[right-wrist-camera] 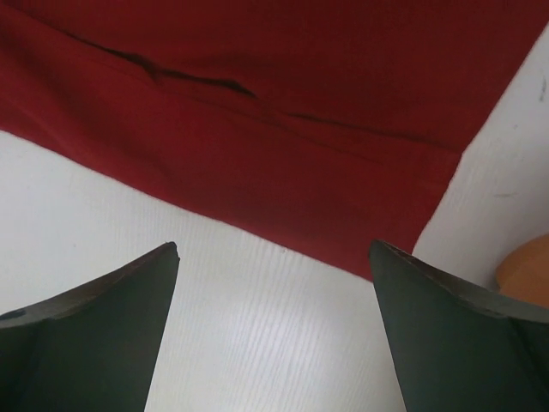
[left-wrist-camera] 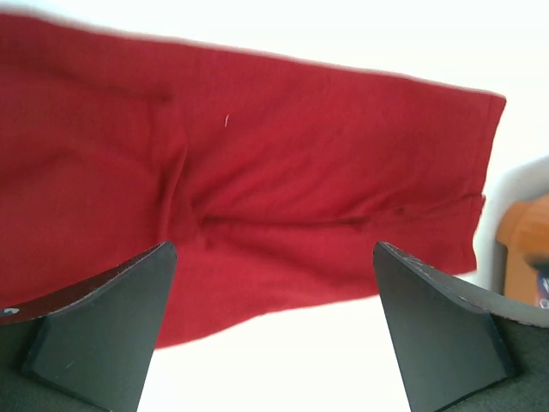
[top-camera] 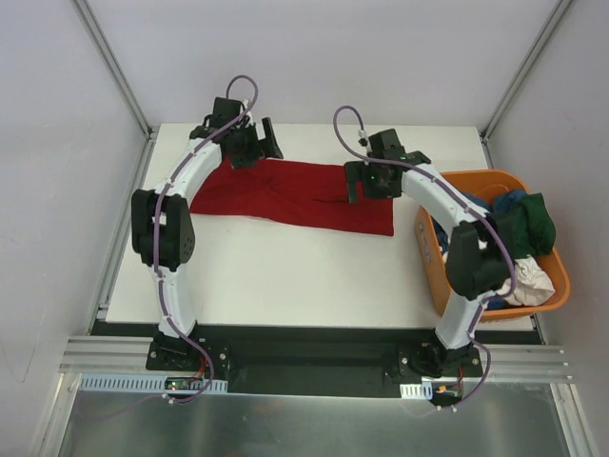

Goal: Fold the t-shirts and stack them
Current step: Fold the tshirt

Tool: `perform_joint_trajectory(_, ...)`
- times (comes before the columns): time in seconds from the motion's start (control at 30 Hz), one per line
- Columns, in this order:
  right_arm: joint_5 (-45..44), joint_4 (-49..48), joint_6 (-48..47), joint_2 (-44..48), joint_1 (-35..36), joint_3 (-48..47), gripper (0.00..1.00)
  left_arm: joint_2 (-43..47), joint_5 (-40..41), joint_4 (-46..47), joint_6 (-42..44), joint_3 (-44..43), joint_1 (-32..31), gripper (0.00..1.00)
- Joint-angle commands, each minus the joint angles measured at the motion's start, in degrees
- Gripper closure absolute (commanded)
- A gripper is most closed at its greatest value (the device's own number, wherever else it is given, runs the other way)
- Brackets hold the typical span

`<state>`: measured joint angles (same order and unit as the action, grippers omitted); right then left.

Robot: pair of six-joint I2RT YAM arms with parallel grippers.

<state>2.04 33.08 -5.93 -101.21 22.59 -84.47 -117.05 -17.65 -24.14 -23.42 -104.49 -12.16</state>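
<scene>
A dark red t-shirt lies flat across the back of the white table, folded into a long band. My left gripper hovers over the band's left far end, open, with nothing between its fingers; its wrist view shows the red t-shirt spread below the left gripper. My right gripper hangs over the band's right part, also open and empty. In its wrist view the right gripper is above bare table beside the red t-shirt's near edge and corner.
An orange plastic basket stands at the table's right edge, close to the right arm, holding a blue t-shirt, a dark green one and a white one. The basket's corner shows in the left wrist view.
</scene>
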Motion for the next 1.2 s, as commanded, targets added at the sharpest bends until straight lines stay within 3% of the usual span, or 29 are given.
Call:
perform_joint_trajectory(0.0, 1.6, 0.6, -1.5, -9.5, -0.4, -9.7, 0.03, 3.7, -3.3, -0.6, -2.8, 7.4, 3.1, 0.01)
perform_joint_trajectory(0.2, 5.7, 4.9, -1.3, -24.1, -1.1, -24.1, 0.03, -0.4, -7.2, -0.9, -6.2, 10.6, 7.1, 0.01)
perform_joint_trajectory(0.3, 7.2, 4.7, -0.4, -26.4, -1.1, -22.7, 0.03, -4.4, -7.7, -0.9, -9.1, 9.6, 7.2, 0.00)
perform_joint_trajectory(0.4, 11.7, 1.5, 2.8, -24.1, -0.9, -16.5, 0.03, -8.9, -7.1, -0.9, -13.0, 5.8, 7.2, 0.01)
perform_joint_trajectory(0.57, 15.5, -7.8, 5.8, -13.4, 1.3, 6.8, 0.03, -17.8, -8.5, -0.8, -18.8, -4.6, 5.7, 0.01)
perform_joint_trajectory(0.67, 15.0, -9.3, 7.6, -6.3, 4.9, 17.6, 0.03, -24.4, -9.9, -0.6, -21.9, -12.7, 2.9, 0.01)
perform_joint_trajectory(0.77, 17.3, -10.0, 10.1, -0.2, 13.5, 24.8, 0.03, -31.4, -11.9, 0.8, -23.8, -26.5, -1.3, 0.01)
perform_joint_trajectory(0.83, 18.1, -9.2, 11.2, 2.2, 18.3, 25.8, 0.03, -35.7, -12.1, 2.9, -24.7, -30.8, -3.0, 0.01)
perform_joint_trajectory(0.97, 18.1, -6.3, 10.1, 2.2, 30.2, 21.4, 0.03, -38.9, -13.6, 23.9, -34.5, -30.3, -4.7, 0.00)
perform_joint_trajectory(1.07, 15.5, -5.0, 10.3, 1.9, 32.0, 17.4, 0.03, -41.4, -13.0, 32.7, -39.4, -31.9, -4.7, 0.01)
perform_joint_trajectory(1.17, 11.9, -4.0, 10.6, 4.0, 31.9, 15.1, 0.03, -41.9, -10.5, 35.2, -39.4, -32.4, -4.8, 0.01)
